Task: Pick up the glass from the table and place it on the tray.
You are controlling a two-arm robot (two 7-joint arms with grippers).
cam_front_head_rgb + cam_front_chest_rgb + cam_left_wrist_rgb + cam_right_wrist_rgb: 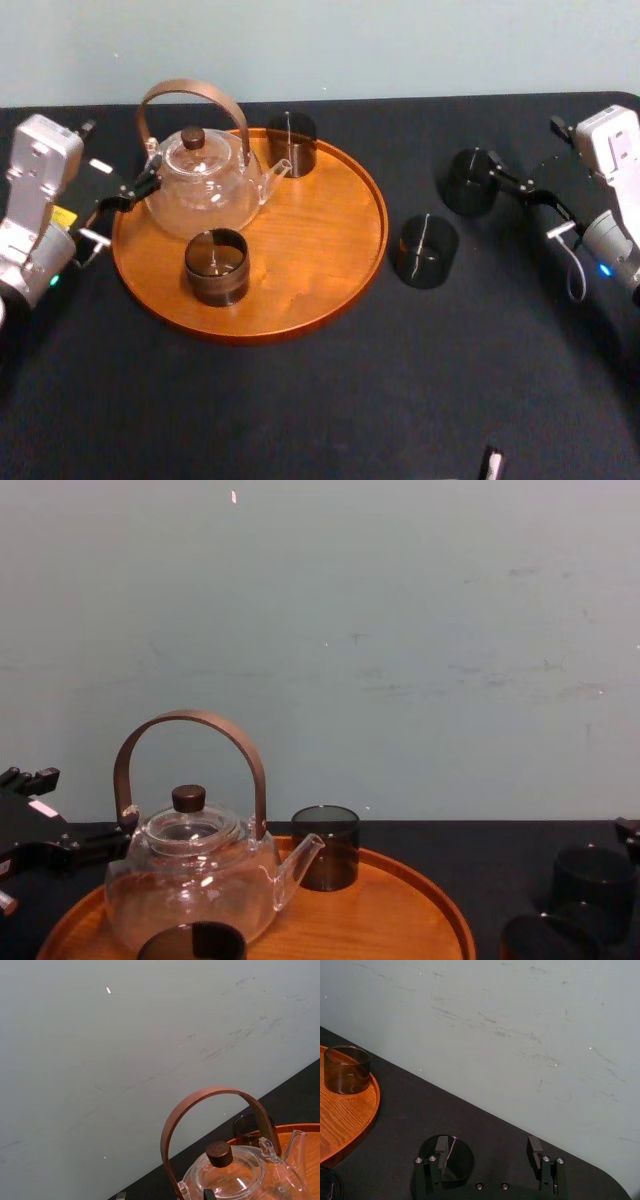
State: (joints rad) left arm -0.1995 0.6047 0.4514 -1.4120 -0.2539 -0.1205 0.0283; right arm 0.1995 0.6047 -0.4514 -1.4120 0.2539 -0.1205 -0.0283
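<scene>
Watching my right gripper [487, 1149], fingers spread wide, just beside a dark glass [457, 1160] on the table [395, 1120]; left gripper [118, 212] sits beside the tray [320, 250].

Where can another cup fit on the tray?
The tray's right half is bare, from the back glass and front glass to the rim. Its left is crowded by the teapot and left gripper. The right gripper is open by the far-right glass.
</scene>
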